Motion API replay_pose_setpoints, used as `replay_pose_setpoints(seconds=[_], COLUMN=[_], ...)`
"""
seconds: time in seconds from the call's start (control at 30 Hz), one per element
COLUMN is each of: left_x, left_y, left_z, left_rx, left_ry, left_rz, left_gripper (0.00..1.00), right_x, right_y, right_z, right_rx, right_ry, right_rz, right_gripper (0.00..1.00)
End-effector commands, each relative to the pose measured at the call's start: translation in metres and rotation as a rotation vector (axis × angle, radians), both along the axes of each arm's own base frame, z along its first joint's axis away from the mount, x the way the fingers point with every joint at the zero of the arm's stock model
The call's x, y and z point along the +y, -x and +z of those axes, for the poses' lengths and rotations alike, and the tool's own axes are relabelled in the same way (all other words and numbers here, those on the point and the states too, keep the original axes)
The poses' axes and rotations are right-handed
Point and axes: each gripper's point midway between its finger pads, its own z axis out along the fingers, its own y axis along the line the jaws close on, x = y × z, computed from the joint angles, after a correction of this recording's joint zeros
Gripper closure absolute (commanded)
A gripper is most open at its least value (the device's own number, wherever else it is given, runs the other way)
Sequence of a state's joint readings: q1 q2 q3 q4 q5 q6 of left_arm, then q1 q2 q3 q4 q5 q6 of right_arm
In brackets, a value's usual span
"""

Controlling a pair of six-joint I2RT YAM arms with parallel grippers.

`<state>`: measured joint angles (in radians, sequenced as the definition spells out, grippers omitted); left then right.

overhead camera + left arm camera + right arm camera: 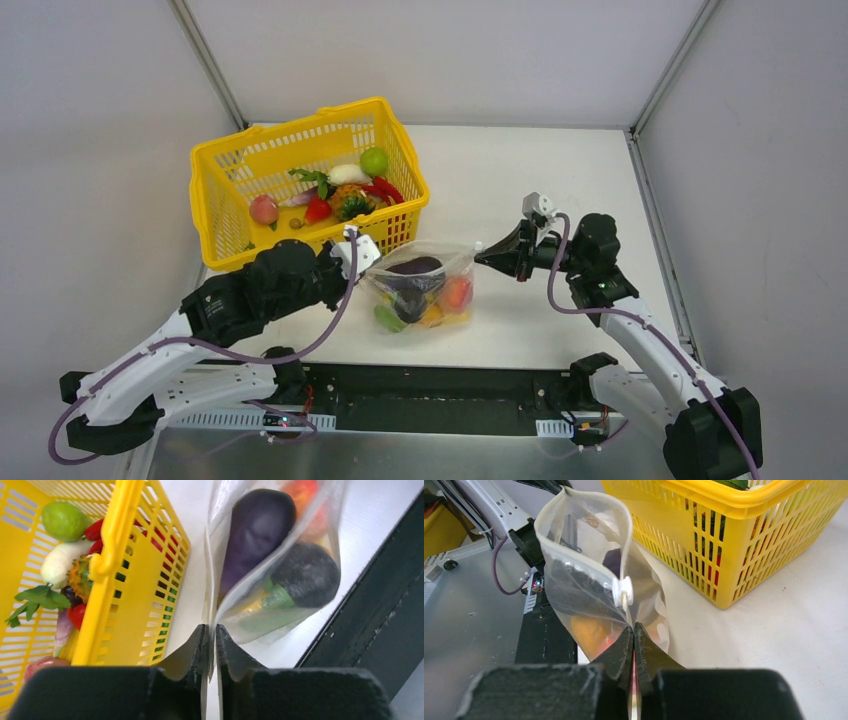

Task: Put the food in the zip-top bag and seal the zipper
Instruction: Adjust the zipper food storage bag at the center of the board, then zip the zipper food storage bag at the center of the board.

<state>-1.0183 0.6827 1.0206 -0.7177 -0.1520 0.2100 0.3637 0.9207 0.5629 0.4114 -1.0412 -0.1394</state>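
Note:
The clear zip-top bag hangs between my two grippers just in front of the yellow basket. It holds a dark purple eggplant, a green piece, a red piece and an orange piece. My left gripper is shut on the bag's left edge; the eggplant shows through the plastic. My right gripper is shut on the bag's right end. The zipper strip forms an open loop, with a white tab just above my right fingertips.
The yellow mesh basket stands at the back left, close behind the bag, with a green round fruit, red, white and pink pieces inside. It also shows in the left wrist view and the right wrist view. A black rail runs along the near table edge.

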Motion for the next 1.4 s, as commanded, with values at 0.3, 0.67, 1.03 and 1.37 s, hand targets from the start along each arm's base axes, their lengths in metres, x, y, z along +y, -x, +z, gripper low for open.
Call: replay_pose_setpoints(seconds=[0.3,0.67,1.03,1.37], left_x=[-0.019,-0.137,-0.2,-0.19], left_y=[-0.025,-0.005,-0.017,-0.032], left_z=[0.048,0.095,0.063,0.033], left_rx=[-0.026,0.135,0.238,0.19], left_ry=[0.072,0.178,0.099,-0.067], left_rz=[0.066,-0.322,-0.422,-0.426], left_gripper=[0.14,0.01,0.04,0.01], right_x=[0.0,-0.002,-0.005,-0.006], right_y=[0.009,0.01,0.018,0.025], right_z=[-0.003,0.001,0.006,0.011], right_rx=[0.093,0.077,0.041,0.008], right_ry=[-0.004,-0.008,-0.018,-0.024], right_rz=[-0.022,-0.04,-0.031,-0.004], right_gripper=[1.0,1.0,1.0,1.0])
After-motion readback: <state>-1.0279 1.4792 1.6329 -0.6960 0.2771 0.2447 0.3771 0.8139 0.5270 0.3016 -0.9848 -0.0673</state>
